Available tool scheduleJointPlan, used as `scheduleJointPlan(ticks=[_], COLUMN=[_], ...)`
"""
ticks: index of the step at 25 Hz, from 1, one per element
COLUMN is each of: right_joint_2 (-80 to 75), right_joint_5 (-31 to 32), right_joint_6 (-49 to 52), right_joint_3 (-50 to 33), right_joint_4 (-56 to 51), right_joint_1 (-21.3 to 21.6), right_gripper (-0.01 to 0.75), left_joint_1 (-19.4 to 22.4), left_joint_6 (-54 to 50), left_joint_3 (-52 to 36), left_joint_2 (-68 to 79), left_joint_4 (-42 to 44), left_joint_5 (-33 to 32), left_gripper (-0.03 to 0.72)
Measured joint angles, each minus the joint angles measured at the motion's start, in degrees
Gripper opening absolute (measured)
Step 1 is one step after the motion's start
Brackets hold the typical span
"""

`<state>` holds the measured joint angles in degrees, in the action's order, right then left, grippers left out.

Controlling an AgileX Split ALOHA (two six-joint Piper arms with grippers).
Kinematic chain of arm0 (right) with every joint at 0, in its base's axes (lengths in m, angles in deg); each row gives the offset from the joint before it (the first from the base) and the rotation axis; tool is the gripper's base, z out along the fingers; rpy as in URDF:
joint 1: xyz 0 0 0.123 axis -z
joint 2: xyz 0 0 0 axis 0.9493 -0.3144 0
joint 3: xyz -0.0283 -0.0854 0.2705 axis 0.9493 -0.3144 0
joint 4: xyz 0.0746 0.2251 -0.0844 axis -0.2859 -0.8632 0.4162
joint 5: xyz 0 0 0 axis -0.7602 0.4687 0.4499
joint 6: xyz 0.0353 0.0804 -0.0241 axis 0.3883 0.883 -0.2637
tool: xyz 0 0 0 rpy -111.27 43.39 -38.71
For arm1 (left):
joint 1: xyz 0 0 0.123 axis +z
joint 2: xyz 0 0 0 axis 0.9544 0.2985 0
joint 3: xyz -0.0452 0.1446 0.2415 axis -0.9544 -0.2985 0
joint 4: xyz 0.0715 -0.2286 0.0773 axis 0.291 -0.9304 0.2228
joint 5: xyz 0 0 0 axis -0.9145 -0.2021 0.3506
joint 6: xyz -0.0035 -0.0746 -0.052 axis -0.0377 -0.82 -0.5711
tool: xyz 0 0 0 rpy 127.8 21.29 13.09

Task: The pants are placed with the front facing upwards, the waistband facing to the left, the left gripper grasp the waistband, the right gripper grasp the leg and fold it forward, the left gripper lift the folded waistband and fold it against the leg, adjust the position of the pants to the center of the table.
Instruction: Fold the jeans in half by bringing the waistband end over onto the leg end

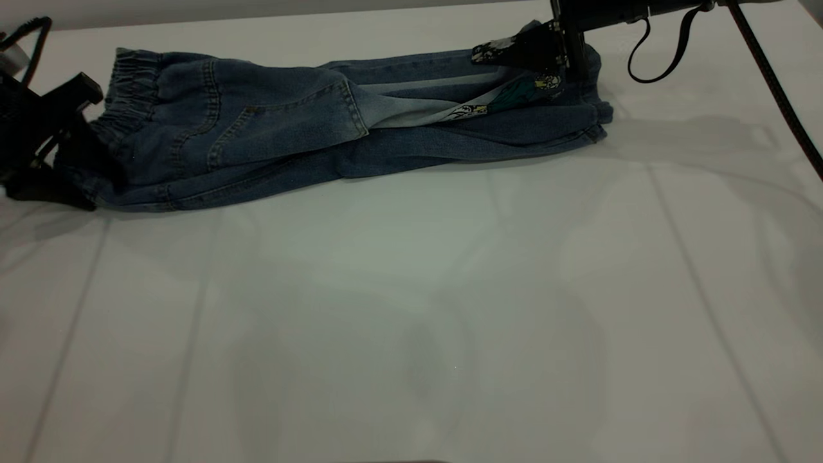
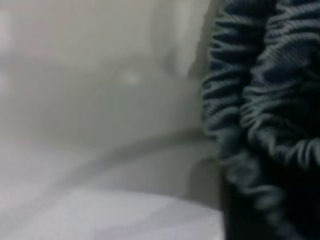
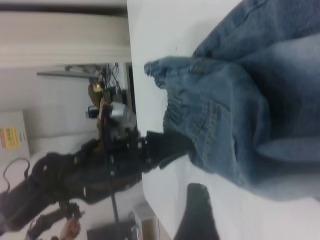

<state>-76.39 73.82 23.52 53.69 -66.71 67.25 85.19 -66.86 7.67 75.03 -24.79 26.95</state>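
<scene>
Left end effector (image 1: 61, 148): low at the bench's left edge, toward the far side, black claw angled inward, closing on the waistband (image 1: 132, 83). Right end effector (image 1: 546, 54): at the far edge toward the right corner, rod reaching in from the right, hovering over the pants (image 1: 321, 135) leg end.

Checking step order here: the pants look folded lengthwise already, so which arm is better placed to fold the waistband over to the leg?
Left, probably. The left gripper sits at the waistband; the right gripper is above the leg end of the pants.

One pants (image 1: 270, 138) — two grippers — one table (image 1: 411, 308).
</scene>
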Motion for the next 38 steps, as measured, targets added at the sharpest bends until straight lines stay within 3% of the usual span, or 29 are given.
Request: scheduleJointPlan(ticks=[2, 4, 11, 16, 20, 24, 30, 38], right_joint_2=[0.00, 0.00, 2.45, 2.82, 2.82, 2.82, 1.68, -5.38], right_joint_5=[0.67, 1.83, 2.71, -0.20, -4.17, -12.72, -25.56, -25.40], right_joint_6=[0.00, 0.00, -0.63, 0.52, 1.10, 1.63, 1.76, 3.26], right_joint_3=[0.00, 0.00, 2.67, 6.73, 6.84, 6.84, 7.32, 11.52], right_joint_4=[0.15, -0.02, -0.80, -1.34, 0.22, 2.75, 4.84, 6.98], right_joint_1=[-0.44, -1.08, -2.61, -4.56, -8.74, -14.70, -20.62, -23.55], right_gripper=[0.468, 0.464, 0.462, 0.462, 0.462, 0.461, 0.461, 0.461], left_joint_1=[0.00, -0.05, -0.23, -1.16, -1.75, -2.81, -7.08, -14.66], left_joint_6=[0.10, 0.10, 0.69, 2.64, 4.39, 6.33, 7.44, 8.29], left_joint_3=[0.00, 0.00, 0.00, -0.05, -0.05, -0.05, -0.10, -0.30], left_joint_2=[0.03, -0.15, -6.09, -14.26, -21.59, -27.00, -31.99, -33.43], left_joint_4=[-0.02, -0.02, 2.27, 4.45, 4.64, 5.26, 5.81, 6.05], left_joint_5=[0.55, 0.95, -0.68, -3.33, -5.74, -9.15, -11.82, -11.77], left_gripper=[0.090, 0.062, 0.060, 0.060, 0.060, 0.060, 0.060, 0.060])
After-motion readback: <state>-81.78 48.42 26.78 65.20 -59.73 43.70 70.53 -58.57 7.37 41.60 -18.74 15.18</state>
